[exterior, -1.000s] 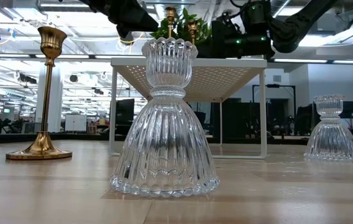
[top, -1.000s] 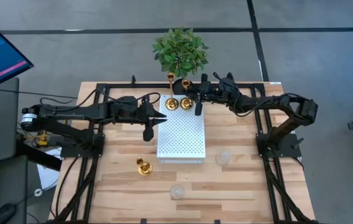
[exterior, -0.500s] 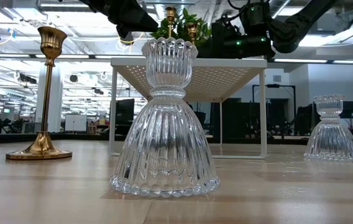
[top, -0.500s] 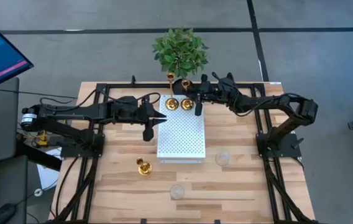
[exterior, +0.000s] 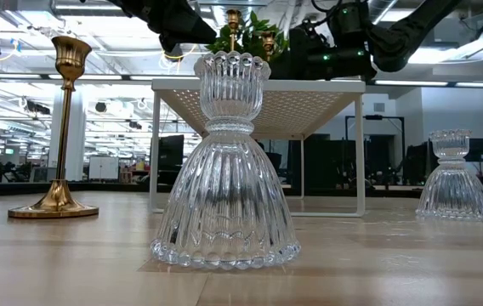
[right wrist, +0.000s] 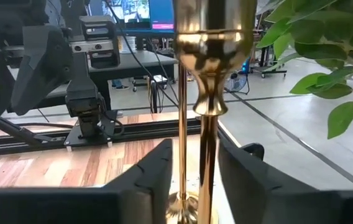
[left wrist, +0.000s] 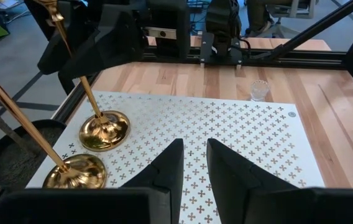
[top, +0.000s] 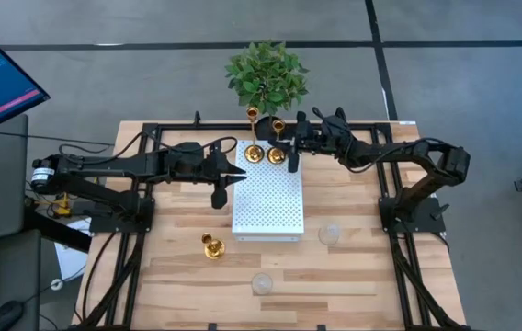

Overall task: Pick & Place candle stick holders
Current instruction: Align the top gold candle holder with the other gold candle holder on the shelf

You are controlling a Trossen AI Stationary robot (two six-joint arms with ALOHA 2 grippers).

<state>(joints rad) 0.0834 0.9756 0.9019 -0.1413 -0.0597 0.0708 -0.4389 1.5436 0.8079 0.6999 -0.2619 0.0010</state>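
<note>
We are looking at the right gripper (top: 290,144) at the far edge of the white rack (top: 268,207), with a gold holder (top: 277,153) just beside its tips at about 9 o'clock. In the right wrist view that holder's stem (right wrist: 192,149) is standing upright between the two fingers (right wrist: 155,174), with a sliver of gap showing on either side, so the jaws are parted and no longer pinching it. A second gold holder (top: 255,151) is standing on the rack at 9 o'clock of the first, nearly touching it. The third gold one (top: 211,246) is sitting on the table at 8 o'clock of the rack; the two glass holders (top: 331,233) (top: 262,283) are resting at 4 and 6 o'clock of it.

The left gripper (top: 237,173) is hovering at the rack's left edge, jaws a little apart and gripping nothing.

Compared with a second ago, the right jaws are now spread off the stem and the gripper is sitting slightly back; the holder there has shifted slightly, the others are unmoved.
</note>
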